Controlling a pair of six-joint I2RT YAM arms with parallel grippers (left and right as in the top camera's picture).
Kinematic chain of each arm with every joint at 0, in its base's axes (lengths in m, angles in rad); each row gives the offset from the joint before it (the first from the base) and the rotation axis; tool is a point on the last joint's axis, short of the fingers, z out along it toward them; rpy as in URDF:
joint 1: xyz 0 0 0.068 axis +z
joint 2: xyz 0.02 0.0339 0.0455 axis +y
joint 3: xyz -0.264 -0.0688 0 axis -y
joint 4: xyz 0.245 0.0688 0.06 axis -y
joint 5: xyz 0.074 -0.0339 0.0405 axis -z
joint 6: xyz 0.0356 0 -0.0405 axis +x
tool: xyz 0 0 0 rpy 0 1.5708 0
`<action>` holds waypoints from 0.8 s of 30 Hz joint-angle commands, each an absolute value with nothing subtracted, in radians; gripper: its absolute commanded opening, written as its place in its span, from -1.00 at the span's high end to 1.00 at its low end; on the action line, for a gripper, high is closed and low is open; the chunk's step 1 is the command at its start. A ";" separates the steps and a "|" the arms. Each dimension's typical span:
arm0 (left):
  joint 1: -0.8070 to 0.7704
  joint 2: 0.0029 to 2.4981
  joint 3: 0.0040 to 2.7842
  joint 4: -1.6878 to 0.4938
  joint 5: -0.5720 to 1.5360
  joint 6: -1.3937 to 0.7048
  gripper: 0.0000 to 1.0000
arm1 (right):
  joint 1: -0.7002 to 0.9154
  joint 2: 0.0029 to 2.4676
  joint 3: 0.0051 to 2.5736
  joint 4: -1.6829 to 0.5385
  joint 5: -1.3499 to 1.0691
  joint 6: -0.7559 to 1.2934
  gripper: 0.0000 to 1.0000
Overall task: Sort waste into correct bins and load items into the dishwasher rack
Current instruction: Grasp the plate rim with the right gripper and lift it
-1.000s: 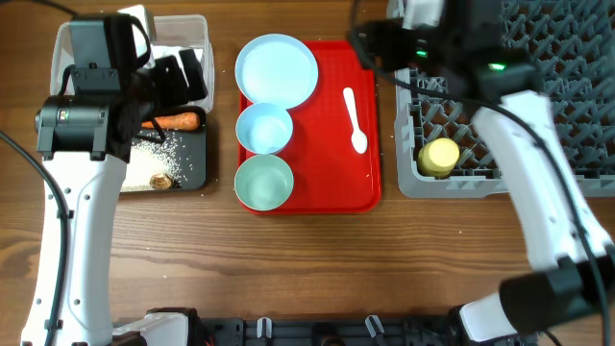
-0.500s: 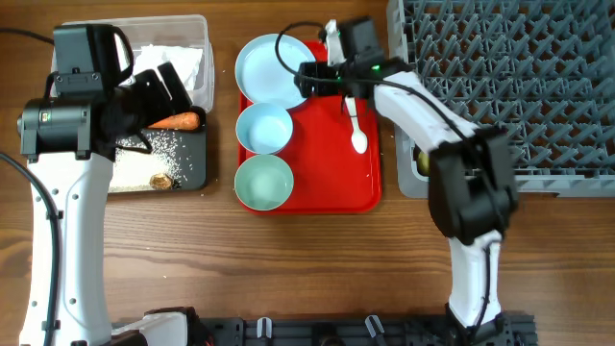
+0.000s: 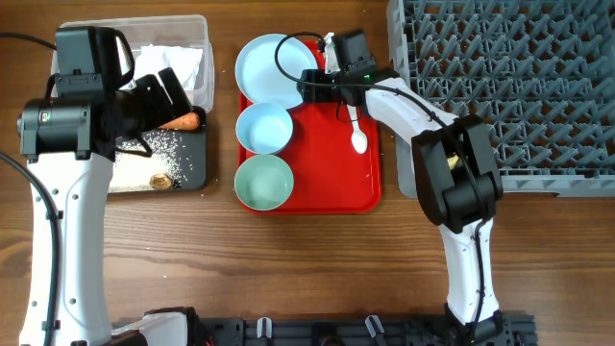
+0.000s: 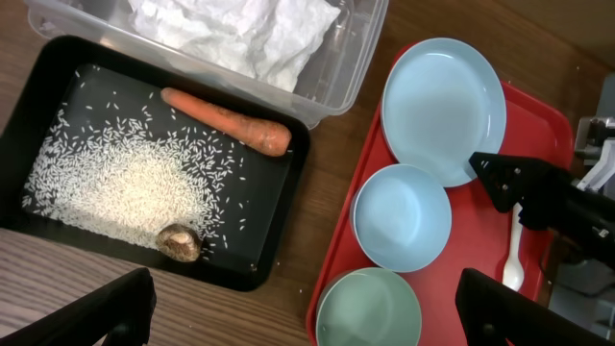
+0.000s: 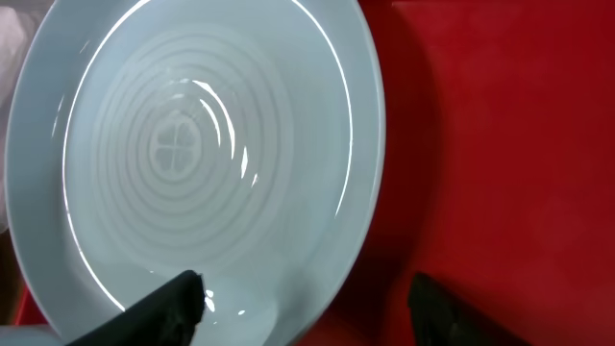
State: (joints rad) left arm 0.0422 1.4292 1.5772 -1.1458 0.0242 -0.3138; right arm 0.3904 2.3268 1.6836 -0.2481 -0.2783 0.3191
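Observation:
My right gripper (image 3: 309, 86) (image 5: 307, 308) is open low at the right rim of the pale blue plate (image 3: 276, 69) (image 5: 192, 144), one finger over the plate and one over the red tray (image 5: 500, 125). The blue bowl (image 3: 263, 127), mint bowl (image 3: 263, 183) and white spoon (image 3: 356, 123) lie on that tray. My left gripper (image 3: 163, 91) (image 4: 307, 317) is open and empty, high over the bins. The black bin (image 3: 187, 173) holds rice (image 4: 115, 187), a carrot (image 4: 231, 123) and a brown lump (image 4: 179, 241). The clear bin (image 3: 197, 29) holds napkins (image 4: 240, 29). The yellow cup and the wrapper are hidden.
The grey dishwasher rack (image 3: 509, 86) stands at the back right, and my right arm (image 3: 461, 173) crosses its front left corner. Bare wood table (image 3: 307, 269) runs along the front.
My right arm swung left from the rack to the plate's right rim, uncovering the rack and hiding the yellow cup. My left arm shifted slightly left, uncovering the napkins.

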 commanded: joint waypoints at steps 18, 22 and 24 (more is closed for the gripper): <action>0.043 1.422 1.577 -1.168 0.025 -0.326 -1.00 | 0.418 2.452 1.693 -0.188 -0.109 0.342 0.86; 0.043 1.422 1.577 -1.168 0.025 -0.326 -1.00 | 0.414 2.452 1.694 -0.209 -0.113 0.344 0.92; 0.043 1.422 1.577 -1.168 0.025 -0.326 -1.00 | 0.409 2.447 1.694 -0.223 -0.112 0.348 0.91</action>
State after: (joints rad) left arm 0.0422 1.4292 1.5772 -1.1671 0.0242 -0.3138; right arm 0.4118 2.3848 1.7123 -0.1749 -0.1524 0.3553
